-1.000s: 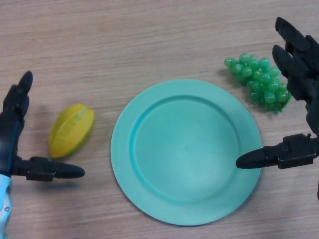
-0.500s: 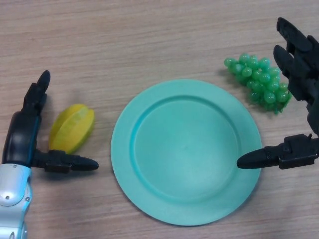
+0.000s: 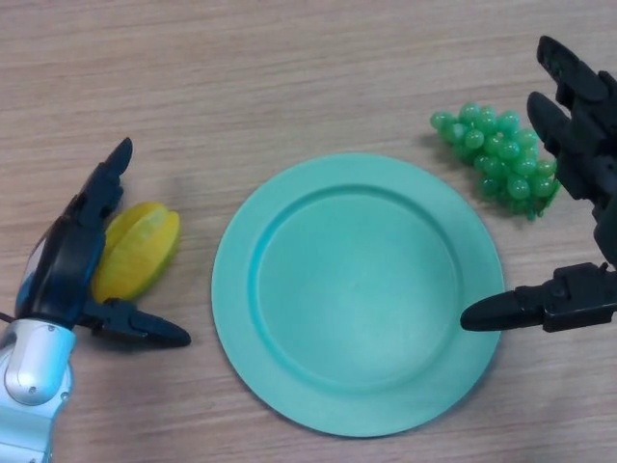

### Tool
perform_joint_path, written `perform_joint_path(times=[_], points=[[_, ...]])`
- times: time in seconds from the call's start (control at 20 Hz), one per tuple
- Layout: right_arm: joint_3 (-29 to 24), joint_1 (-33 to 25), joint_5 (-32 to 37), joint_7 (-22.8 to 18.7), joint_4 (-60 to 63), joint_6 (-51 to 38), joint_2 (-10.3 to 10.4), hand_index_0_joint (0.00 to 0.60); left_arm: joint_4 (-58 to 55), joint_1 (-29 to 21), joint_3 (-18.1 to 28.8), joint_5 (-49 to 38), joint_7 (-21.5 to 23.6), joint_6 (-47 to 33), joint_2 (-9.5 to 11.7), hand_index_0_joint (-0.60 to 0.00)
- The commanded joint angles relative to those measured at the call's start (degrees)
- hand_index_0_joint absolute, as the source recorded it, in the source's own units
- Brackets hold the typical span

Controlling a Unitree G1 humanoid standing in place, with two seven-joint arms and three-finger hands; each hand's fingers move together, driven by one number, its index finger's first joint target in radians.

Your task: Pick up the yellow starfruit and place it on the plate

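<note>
The left hand [image 3: 67,265] is spread wide around the yellow ridged starfruit [image 3: 140,251], which lies on the wooden desk [image 3: 289,77] near its left edge, just left of the round teal plate [image 3: 231,289]: the reach looks done, the grasp not yet made. Next, its fingers must curl round the fruit before lifting. The right hand [image 3: 578,193] hangs open by the desk's right edge, beside green plastic grapes [image 3: 492,154].

Both the left hand [image 3: 67,265] and right hand [image 3: 578,154] are glossy black with thick tapered fingers; the left wrist is silver-white.
</note>
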Motion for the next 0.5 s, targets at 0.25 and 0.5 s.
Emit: perform_joint_path(times=[0.25,0.5], points=[[-3.4,-0.7,2.8,-2.2,-3.4,-5.7,-1.2,0.000,-5.4,-0.1,4.4,3.1,8.7,-5.4,3.2,-0.347],[-3.4,-0.8,2.8,-1.8,-4.9,-3.4,-1.3,0.000,-9.1,3.0,5.7,1.9,7.1,-1.7,3.2,-0.600]])
